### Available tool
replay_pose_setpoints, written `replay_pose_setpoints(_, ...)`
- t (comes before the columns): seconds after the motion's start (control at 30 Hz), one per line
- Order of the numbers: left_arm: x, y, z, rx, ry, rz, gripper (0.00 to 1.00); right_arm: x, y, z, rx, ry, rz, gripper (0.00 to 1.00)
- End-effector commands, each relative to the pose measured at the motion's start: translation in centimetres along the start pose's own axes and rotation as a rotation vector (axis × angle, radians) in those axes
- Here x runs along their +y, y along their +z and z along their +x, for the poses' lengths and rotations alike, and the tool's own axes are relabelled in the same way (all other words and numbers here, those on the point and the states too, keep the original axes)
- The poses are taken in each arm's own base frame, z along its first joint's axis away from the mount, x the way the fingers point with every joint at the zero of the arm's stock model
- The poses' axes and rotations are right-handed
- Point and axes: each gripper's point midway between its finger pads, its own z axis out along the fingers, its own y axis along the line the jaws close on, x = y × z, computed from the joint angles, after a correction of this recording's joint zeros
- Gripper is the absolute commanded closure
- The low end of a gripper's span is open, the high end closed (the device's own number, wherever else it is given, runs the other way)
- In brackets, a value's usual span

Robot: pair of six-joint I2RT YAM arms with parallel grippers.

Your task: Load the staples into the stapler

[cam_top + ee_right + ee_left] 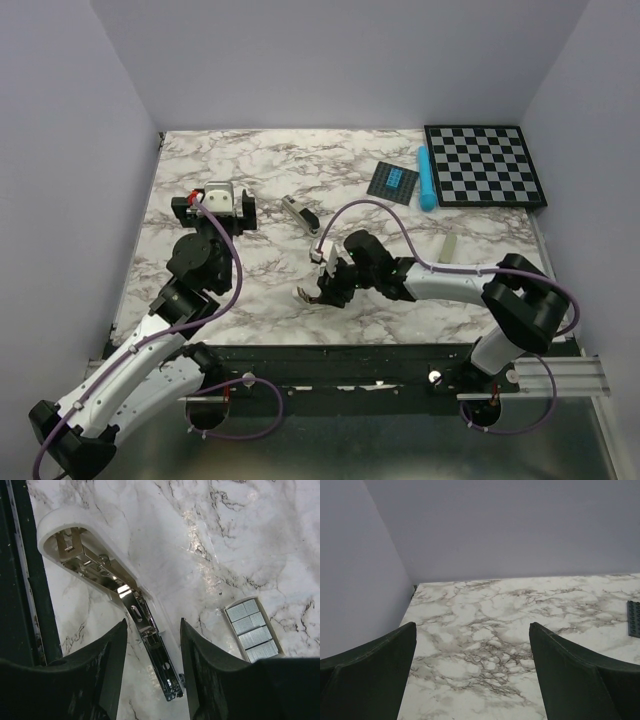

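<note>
The stapler [100, 565] lies opened out on the marble table, its white shell up and to the left and its shiny silver channel [160, 660] running down between my right fingers. In the top view the stapler [303, 295] is a small pale shape near the front edge. My right gripper [153, 622] [318, 290] straddles the channel, open, with a gap on each side. The staples [250, 630], grey strips in a small white box, lie just right of it. My left gripper [472, 625] [213, 205] hovers open over bare marble at the left.
At the back right are a checkerboard [485, 165], a blue cylinder [427, 178] and a dark studded plate [393, 182]. A beige bar [450, 250] lies by the right arm. A small white-and-black object [300, 213] sits mid-table. The black front rail [20, 580] runs close by the stapler.
</note>
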Motion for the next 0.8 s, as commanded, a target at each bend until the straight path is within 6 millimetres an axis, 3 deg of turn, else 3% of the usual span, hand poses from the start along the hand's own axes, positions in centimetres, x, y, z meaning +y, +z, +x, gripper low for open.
replay_pose_setpoints(0.0, 0.8, 0.3, 0.0, -0.012, 0.010, -0.049, 0.01, -0.9, 1.0, -1.8, -0.043, -0.072, 0.050, 0.47)
replay_pose_setpoints(0.27, 0.9, 0.4, 0.2, -0.007, 0.014, -0.056, 0.01, -0.3, 2.0, -1.9, -0.034, -0.087, 0.011, 0.47)
replay_pose_setpoints(0.63, 0.9, 0.6, 0.2, -0.009, 0.014, -0.047, 0.01, 0.1, 2.6, -1.8, -0.022, -0.091, -0.005, 0.65)
replay_pose_setpoints(0.77, 1.0, 0.5, 0.2, -0.006, 0.014, -0.048, 0.01, 0.6, 2.9, -1.7, -0.011, -0.089, -0.021, 0.66)
